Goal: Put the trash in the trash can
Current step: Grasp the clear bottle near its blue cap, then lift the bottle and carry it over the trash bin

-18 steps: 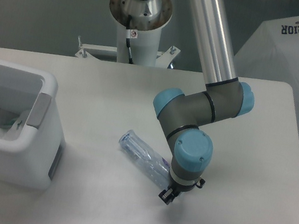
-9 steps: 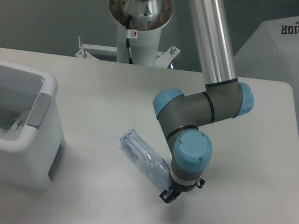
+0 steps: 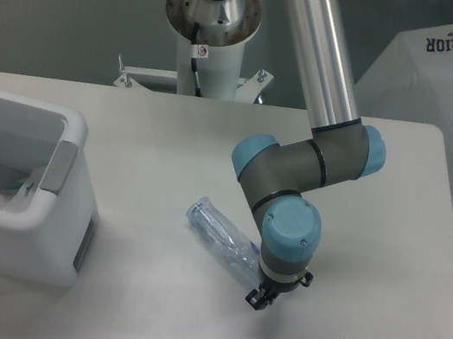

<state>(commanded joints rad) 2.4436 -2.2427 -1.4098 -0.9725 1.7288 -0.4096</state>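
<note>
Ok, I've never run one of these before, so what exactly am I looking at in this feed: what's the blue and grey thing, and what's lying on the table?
There is one view, from a fixed camera looking down at the table from the front. The blue and grey thing is a robot arm: a silver tube with jointed grey segments and blue caps. At its tip is the gripper, a small black two-finger part pointing down at the table. It is right at one end of the clear crushed plastic bottle, which lies on its side. The tips of the fingers show below the arm's wrist, but I cannot tell whether they have closed on the bottle. At the left stands the trash can, a white bin with a thick rim. Inside it you can see crumpled white paper, so one piece of trash is already in.
</note>
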